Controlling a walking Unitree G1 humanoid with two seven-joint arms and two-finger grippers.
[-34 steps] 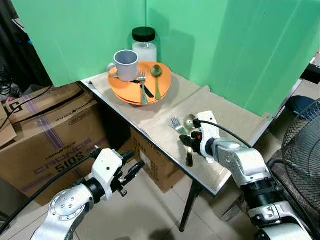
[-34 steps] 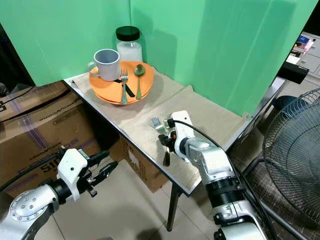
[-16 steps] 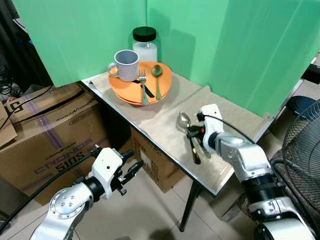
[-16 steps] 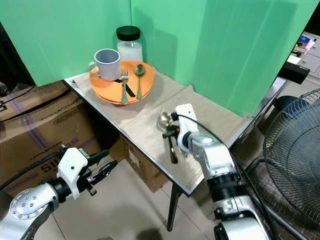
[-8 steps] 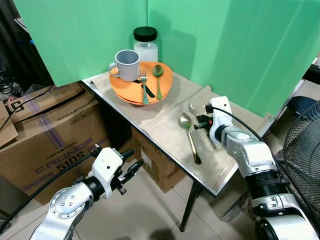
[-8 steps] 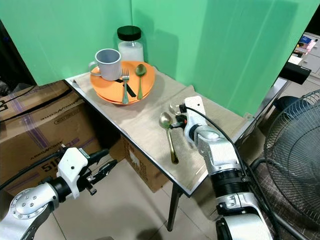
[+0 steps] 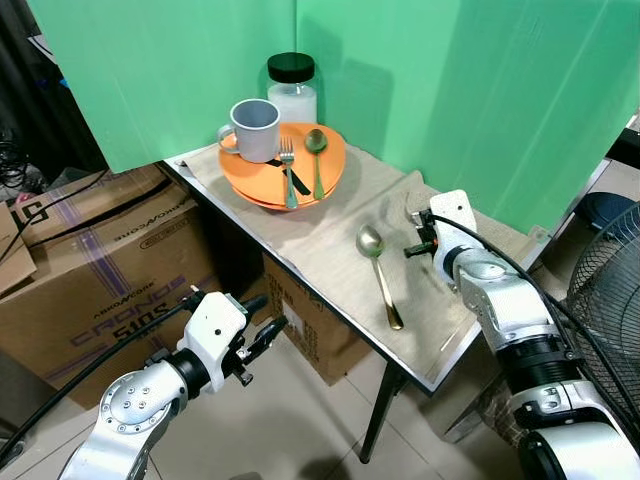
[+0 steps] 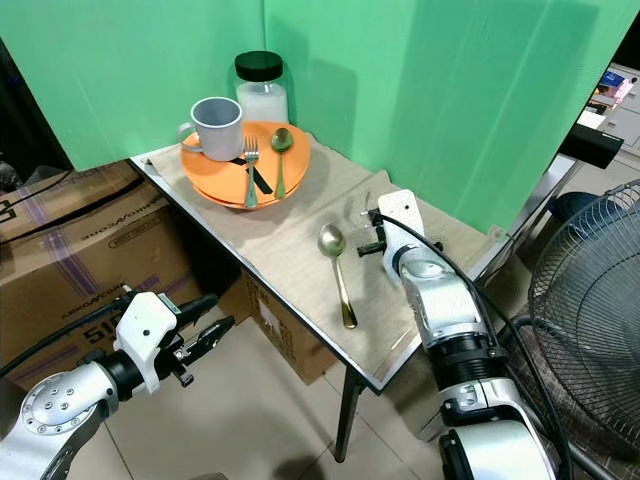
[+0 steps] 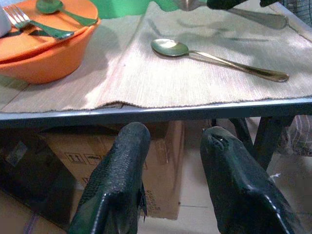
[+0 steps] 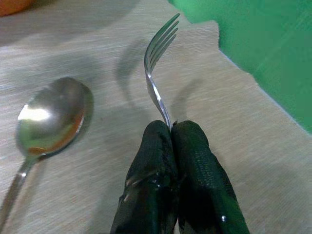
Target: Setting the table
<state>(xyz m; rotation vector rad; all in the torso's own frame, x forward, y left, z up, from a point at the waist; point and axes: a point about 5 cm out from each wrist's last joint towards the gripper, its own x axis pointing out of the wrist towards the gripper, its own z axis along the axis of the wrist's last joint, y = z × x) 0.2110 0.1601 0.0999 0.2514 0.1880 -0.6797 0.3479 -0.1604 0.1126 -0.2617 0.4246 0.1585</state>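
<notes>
Right gripper [image 10: 171, 127] jaws pinched tight on a silver fork [image 10: 157, 58], tines out ahead and lifted clear of the cloth; left gripper [image 9: 170, 141] jaws parted, nothing between them, held out past the near table edge. Green backdrop [image 7: 420, 80] behind all. Cardboard boxes [image 7: 95, 265] on the floor to the robot's left, a fan [image 7: 605, 290] at the right edge. Table [image 7: 300, 285] with a beige cloth [image 7: 330, 235] over it. Right gripper sits above the cloth's near right part, just beside the spoon bowl. Orange plate [image 7: 250, 180] at the far left of the table, carrying a grey mug [image 7: 255, 128], a green fork [image 7: 286, 172] and a green spoon [image 7: 316, 160]. Jar [image 7: 292, 88] with a black lid stands behind the plate. Gold spoon [image 7: 379, 272] lies flat on the cloth, bowl toward the plate, handle toward the near edge.
</notes>
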